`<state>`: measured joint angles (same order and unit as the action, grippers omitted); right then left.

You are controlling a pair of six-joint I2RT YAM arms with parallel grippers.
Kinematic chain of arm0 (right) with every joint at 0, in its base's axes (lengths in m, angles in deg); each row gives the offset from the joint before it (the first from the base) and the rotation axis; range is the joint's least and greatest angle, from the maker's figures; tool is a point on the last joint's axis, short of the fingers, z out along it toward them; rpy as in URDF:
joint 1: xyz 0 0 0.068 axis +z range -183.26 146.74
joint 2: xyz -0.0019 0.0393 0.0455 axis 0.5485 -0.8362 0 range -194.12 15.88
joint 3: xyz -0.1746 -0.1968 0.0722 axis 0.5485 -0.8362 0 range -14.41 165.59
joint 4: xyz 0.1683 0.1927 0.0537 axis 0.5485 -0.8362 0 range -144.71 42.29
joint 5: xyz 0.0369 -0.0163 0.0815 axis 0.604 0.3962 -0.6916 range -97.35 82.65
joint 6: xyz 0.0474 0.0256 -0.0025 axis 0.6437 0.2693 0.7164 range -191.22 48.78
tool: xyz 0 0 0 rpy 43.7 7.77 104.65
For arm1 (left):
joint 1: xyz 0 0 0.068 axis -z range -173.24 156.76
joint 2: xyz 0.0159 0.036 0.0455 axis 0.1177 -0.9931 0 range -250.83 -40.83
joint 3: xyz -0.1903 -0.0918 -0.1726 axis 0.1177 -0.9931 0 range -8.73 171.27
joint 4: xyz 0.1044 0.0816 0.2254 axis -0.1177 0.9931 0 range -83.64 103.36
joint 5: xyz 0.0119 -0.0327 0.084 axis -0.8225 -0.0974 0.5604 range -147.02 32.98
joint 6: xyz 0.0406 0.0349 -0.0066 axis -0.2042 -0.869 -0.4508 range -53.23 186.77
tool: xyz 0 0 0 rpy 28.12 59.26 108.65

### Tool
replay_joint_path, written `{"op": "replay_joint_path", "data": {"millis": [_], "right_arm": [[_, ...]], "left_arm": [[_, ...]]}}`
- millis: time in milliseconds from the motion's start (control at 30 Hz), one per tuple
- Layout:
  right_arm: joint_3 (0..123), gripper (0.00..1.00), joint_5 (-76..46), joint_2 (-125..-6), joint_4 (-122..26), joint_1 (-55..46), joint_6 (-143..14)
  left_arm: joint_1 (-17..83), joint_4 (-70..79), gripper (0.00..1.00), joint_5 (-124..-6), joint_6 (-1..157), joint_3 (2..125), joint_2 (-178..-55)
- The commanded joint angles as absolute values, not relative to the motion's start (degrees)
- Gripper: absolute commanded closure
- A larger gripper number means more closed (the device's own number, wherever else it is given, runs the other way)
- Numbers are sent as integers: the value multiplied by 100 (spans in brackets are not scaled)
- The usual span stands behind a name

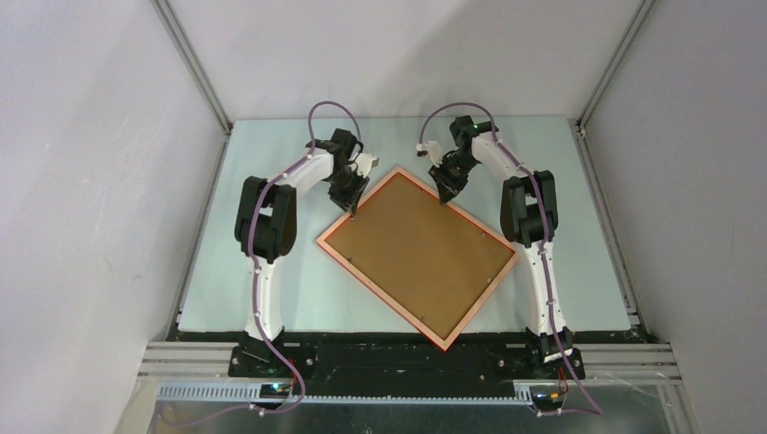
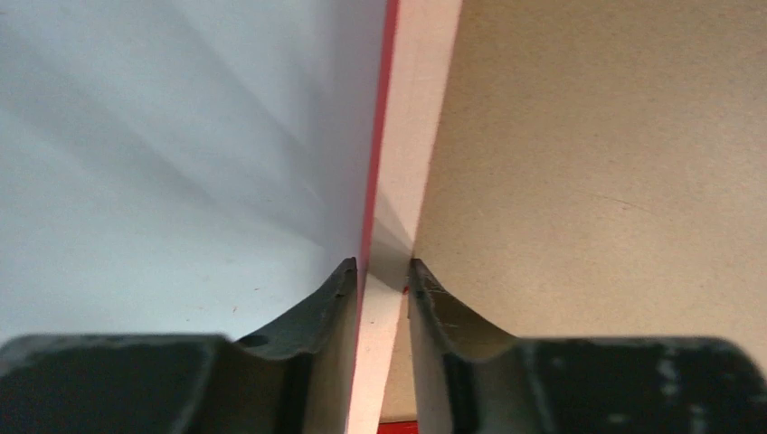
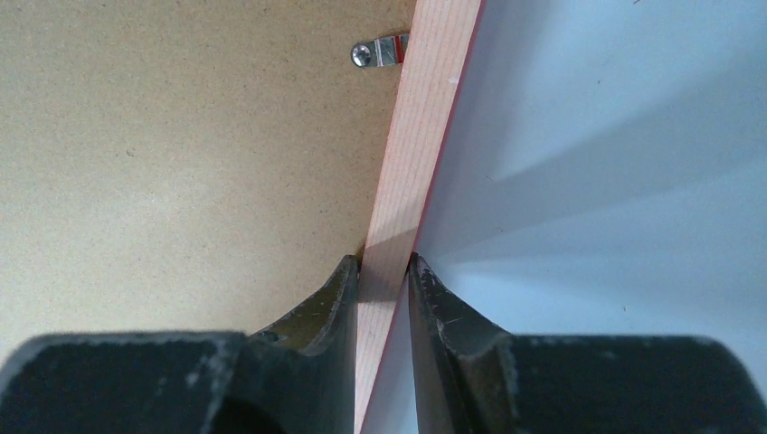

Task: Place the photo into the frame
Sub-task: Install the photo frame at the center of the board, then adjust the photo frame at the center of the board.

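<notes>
While the frame (image 3: 414, 154) lies back-up and cornerwise on the table (image 1: 579, 271) with the board (image 1: 416, 249) seated in it, no photo shows. It is probably already underneath, so little seems left beyond securing or turning it over. The left gripper (image 2: 382, 267) is around the far-left rail and the right gripper (image 3: 384, 262) is clamped on the far-right rail, and each rail runs at a slant between the jaws.

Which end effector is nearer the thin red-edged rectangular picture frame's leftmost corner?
Left. The left end effector is at the frame near that corner; the right end effector grips the far-right rail.
</notes>
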<state>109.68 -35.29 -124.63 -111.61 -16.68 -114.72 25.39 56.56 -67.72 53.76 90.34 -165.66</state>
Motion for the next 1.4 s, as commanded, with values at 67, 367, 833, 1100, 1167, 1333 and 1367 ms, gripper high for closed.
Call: {"op": "replay_joint_path", "data": {"millis": [67,367,833,1100,1167,1333,1367], "right_arm": [[10846,100,-3392,-12407,-11032,-1699,-11577],[10817,89,-3477,-12275,-10745,-1747,-11078],[10399,47,-3783,-11550,-10452,-2067,-10361],[9298,41,-4006,-10590,-10045,-2387,-9803],[8813,40,-3922,-10256,-9893,-2472,-9727],[7563,39,-3725,-9362,-9605,-2809,-9486],[7429,39,-3715,-9262,-9601,-2889,-9477]], "left_arm": [[2433,5655,51,-6443,5311,8990,-16265],[2435,5650,34,-6691,5491,9496,-16454],[2449,5653,37,-7174,5733,10277,-17031],[2494,5655,39,-7226,5746,10274,-17176],[2503,5655,43,-7239,5757,10243,-17185],[2497,5655,61,-7394,5861,10150,-17179],[2496,5648,63,-7410,5882,10132,-17174]]}}
